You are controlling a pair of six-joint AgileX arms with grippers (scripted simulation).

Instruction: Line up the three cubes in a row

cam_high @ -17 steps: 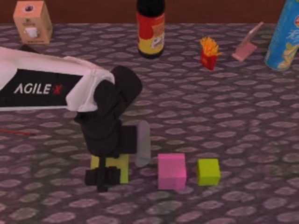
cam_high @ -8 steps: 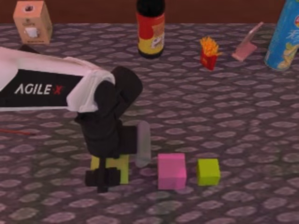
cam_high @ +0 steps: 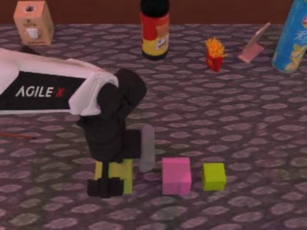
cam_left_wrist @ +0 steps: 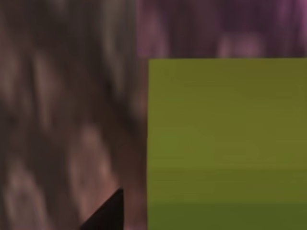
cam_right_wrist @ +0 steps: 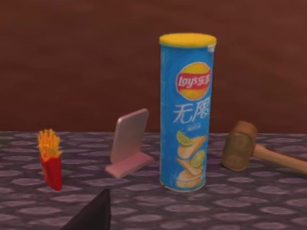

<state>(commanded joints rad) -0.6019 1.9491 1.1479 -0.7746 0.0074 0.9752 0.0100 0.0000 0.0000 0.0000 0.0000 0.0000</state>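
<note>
The three cubes stand in a row near the table's front edge. The large yellow-green cube (cam_high: pixel 125 176) is at the left, the pink cube (cam_high: pixel 176 175) in the middle, and the small yellow-green cube (cam_high: pixel 213 176) at the right. My left gripper (cam_high: pixel 104 188) hangs over the large cube and hides much of it. The left wrist view shows that large cube (cam_left_wrist: pixel 225 139) close up, with one dark fingertip (cam_left_wrist: pixel 109 213) apart from its side, so the gripper is open. Of my right arm, parked out of the top view, only one fingertip (cam_right_wrist: pixel 98 213) shows, well off centre.
Along the back stand a peach carton (cam_high: pixel 32 21), a sauce bottle (cam_high: pixel 154 28), a red fries packet (cam_high: pixel 215 53), a pink stand (cam_high: pixel 253 45) and a blue crisps can (cam_high: pixel 292 38). A wooden mallet (cam_right_wrist: pixel 240 146) lies beside the can.
A little more of the large cube shows in front of the left gripper than before. The arm has barely moved. The pink and small cubes stay where they were.
</note>
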